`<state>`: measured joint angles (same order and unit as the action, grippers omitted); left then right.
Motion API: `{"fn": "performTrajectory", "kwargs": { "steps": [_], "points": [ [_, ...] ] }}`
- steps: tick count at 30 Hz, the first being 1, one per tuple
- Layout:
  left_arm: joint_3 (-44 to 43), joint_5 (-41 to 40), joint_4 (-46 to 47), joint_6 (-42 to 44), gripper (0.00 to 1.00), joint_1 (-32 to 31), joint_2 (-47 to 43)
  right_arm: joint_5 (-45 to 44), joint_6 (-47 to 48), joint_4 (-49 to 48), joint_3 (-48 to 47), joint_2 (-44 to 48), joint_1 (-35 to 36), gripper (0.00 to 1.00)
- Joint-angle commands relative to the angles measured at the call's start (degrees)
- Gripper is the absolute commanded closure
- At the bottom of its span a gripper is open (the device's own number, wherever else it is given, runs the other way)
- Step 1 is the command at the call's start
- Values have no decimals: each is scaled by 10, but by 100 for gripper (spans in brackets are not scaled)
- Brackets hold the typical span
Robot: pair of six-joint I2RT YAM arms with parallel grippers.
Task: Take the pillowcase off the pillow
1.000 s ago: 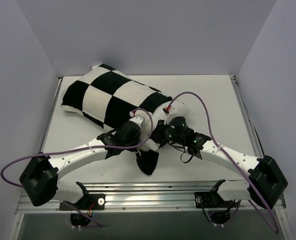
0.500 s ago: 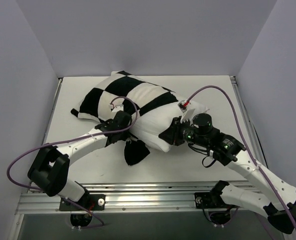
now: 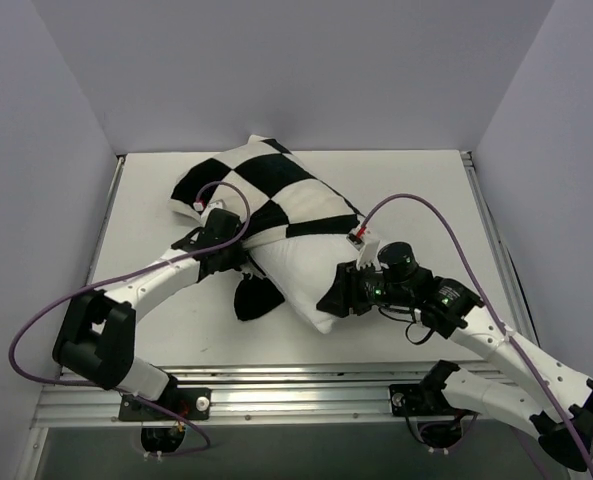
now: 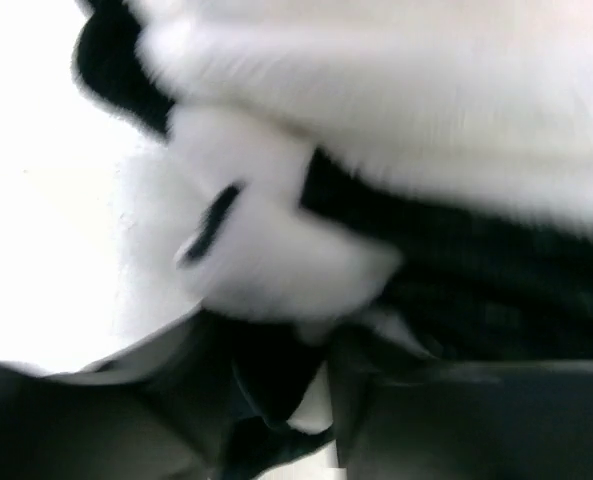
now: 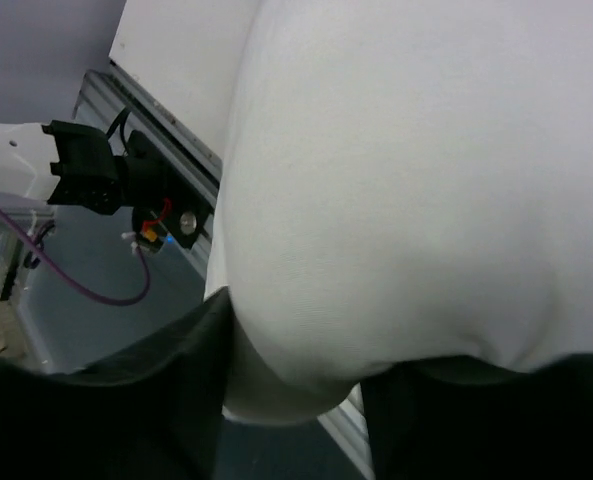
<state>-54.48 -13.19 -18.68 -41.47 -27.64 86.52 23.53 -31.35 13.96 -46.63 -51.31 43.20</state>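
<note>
The pillowcase (image 3: 266, 180), in black and white checks, covers the far half of the pillow (image 3: 296, 275). The pillow's bare white end points to the table's front, and a black flap (image 3: 248, 300) of the case lies beside it. My left gripper (image 3: 228, 262) is at the case's open edge on the pillow's left. The blurred left wrist view shows that gripper (image 4: 281, 400) open, with a loose fold of pillowcase (image 4: 476, 280) hanging between the fingers. My right gripper (image 3: 336, 290) is at the bare end's right side. It (image 5: 296, 400) stands open, and the pillow (image 5: 396, 200) bulges between its fingers.
The white table (image 3: 156, 210) is walled on the left, back and right. An aluminium rail (image 3: 306, 385) runs along its front edge. Purple cables loop over both arms. An arm's base mount (image 5: 96, 180) shows past the rail in the right wrist view.
The pillow has swung so its bare end points frontward, and more white shows. The left gripper moved back-left along the case, the right came forward. Both jaws have parted.
</note>
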Motion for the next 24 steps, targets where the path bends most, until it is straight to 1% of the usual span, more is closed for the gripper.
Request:
{"fn": "performTrajectory", "kwargs": {
  "steps": [1,2,3,4,5,6,7,8,10,12,14,15,17,18,20,21,24],
  "points": [
    [-2,-10,-6,16,49,12,-88,66,6,-45,-2,-17,7,49],
    [-2,-8,-15,22,41,5,-125,63,11,-42,-18,-25,7,37],
    [-2,-8,-26,33,33,0,-143,57,17,-38,-28,-29,7,33],
    [-5,-9,-49,38,21,-7,-160,36,30,-32,-40,-33,7,30],
    [-9,-14,-61,43,17,-19,-179,15,37,-9,-68,-36,7,27],
    [-13,-17,-75,50,15,-27,-207,-18,40,7,-83,-43,6,26],
    [-18,-23,-100,53,14,-34,-219,-50,40,22,-96,-46,5,25],
    [-26,-28,-110,54,13,-43,-230,-112,42,47,-107,-49,3,22],
    [-34,-31,-143,53,12,-62,-250,-153,43,66,-136,-49,-6,20],
    [-47,-28,-154,49,13,-77,-259,-142,52,71,-157,-43,-15,17],
    [-54,-25,-156,48,13,-87,-255,-110,61,77,-170,-39,-28,16],
    [-61,-21,-153,48,13,-88,-252,-114,64,83,-177,-39,-32,15],
    [-71,-3,-145,48,13,-92,-231,-147,69,114,-196,-49,-40,13],
    [-83,2,-141,46,13,-93,-223,-189,77,126,-202,-55,-57,12],
    [-93,17,-121,46,13,-99,-204,-211,88,137,-213,-76,-86,10],
    [-99,20,-113,44,13,-101,-187,-212,92,130,-210,-80,-123,10],
    [-116,28,-93,40,13,-102,-146,-226,102,96,-184,-120,-165,11]
  ]
}}
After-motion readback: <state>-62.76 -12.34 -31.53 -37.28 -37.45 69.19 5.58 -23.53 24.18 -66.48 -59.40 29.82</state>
